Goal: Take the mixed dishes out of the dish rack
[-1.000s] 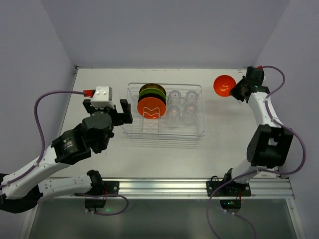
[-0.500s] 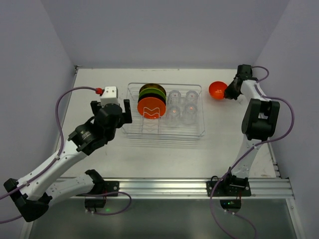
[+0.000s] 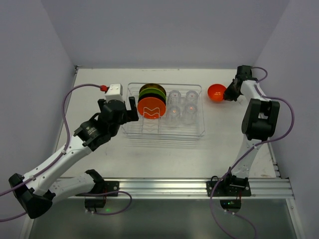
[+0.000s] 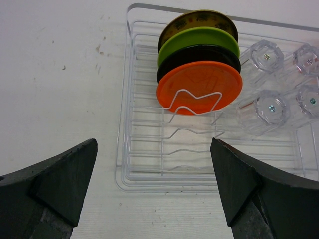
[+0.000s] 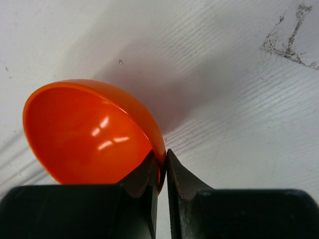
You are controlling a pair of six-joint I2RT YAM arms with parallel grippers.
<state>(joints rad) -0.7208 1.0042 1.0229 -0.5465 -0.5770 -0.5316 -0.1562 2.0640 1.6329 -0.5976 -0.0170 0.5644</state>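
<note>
The clear dish rack [image 3: 164,130] stands mid-table and holds upright plates: orange [image 3: 151,108] in front, then black, green [image 3: 152,91] and yellow, with several clear glasses [image 3: 182,105] to their right. In the left wrist view the orange plate [image 4: 199,85] and glasses [image 4: 271,107] show beyond the rack's near rim [image 4: 164,181]. My left gripper [image 3: 122,110] is open at the rack's left edge. My right gripper [image 3: 228,93] is shut on the rim of the orange bowl [image 3: 216,92], right of the rack; the bowl [image 5: 89,132] hangs tilted just over the table.
White walls close in the table at the back and both sides. The left arm's purple cable [image 3: 70,99] loops over the table's left part. A scuffed patch [image 5: 289,35] marks the tabletop near the bowl.
My left gripper has moved right and toward the rack's left edge. My right gripper has swung left and lower with the bowl, which now sits closer to the rack.
</note>
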